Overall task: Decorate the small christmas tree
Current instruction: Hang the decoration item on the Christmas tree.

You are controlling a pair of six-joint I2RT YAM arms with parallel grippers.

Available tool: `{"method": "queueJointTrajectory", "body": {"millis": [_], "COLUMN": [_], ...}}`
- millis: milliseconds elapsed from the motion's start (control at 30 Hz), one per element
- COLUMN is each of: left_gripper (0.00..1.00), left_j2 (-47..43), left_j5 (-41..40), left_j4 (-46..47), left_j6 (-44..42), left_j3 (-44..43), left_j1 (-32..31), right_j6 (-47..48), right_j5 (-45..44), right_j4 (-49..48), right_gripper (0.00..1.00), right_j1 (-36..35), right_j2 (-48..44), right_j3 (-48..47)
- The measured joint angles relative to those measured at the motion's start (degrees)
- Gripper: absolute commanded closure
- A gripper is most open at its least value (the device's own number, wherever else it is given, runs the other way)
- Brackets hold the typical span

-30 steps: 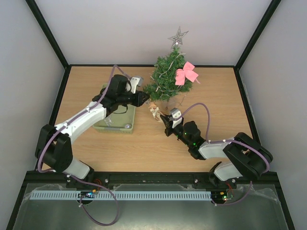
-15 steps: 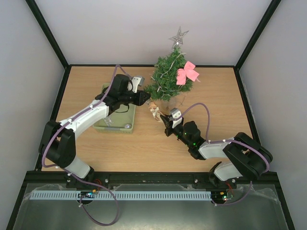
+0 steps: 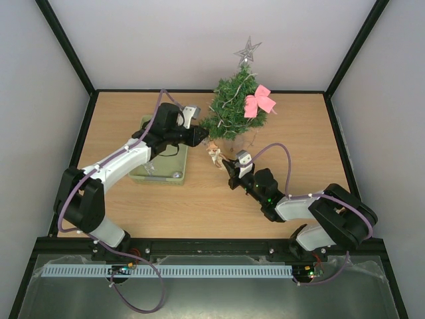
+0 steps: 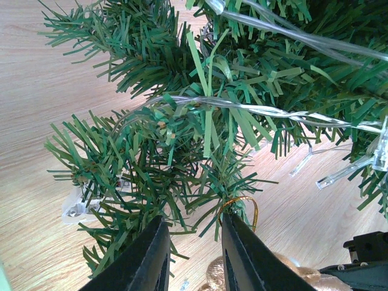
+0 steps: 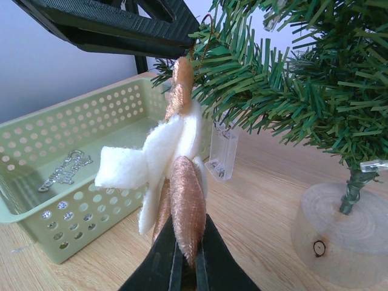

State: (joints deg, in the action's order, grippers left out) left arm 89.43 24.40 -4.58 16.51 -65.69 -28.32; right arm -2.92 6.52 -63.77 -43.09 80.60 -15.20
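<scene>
The small christmas tree [image 3: 232,109] stands at the back on a wooden disc [image 5: 339,233], with a silver star [image 3: 247,50] on top and a pink bow [image 3: 257,101]. My left gripper [image 3: 201,137] is at a low left branch; its jaws [image 4: 193,221] stand open around needle tips. A gold loop [image 4: 242,203] lies over that branch tip, against my right-hand finger. The loop belongs to a copper-and-white ornament [image 5: 182,182], and my right gripper [image 5: 188,248] is shut on its lower end, just below the branch [image 3: 226,164].
A pale green perforated basket [image 3: 159,169] sits left of the tree under my left arm, with a silver ornament [image 5: 63,171] inside. A clear light string and its small clear box [image 5: 221,151] hang from the branches. Dark frame rails edge the wooden table [image 3: 299,153].
My left arm has shifted its elbow a little while its gripper stays at the low branch. The right arm and the ornament have not moved.
</scene>
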Motion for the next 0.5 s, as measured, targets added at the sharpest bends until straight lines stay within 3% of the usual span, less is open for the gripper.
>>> {"method": "queueJointTrajectory", "body": {"millis": [500], "left_gripper": [0.73], "left_j2": [0.0], "left_j5": [-0.5], "left_j4": [0.0], "left_j6": [0.0], "left_j3": [-0.1], "left_j1": [-0.3], "right_j6": [-1.8], "right_j5": [-0.2], "right_j4": [-1.1], "right_gripper": [0.98], "right_j1": [0.0], "right_j2": [0.0], "right_j3": [0.0]}}
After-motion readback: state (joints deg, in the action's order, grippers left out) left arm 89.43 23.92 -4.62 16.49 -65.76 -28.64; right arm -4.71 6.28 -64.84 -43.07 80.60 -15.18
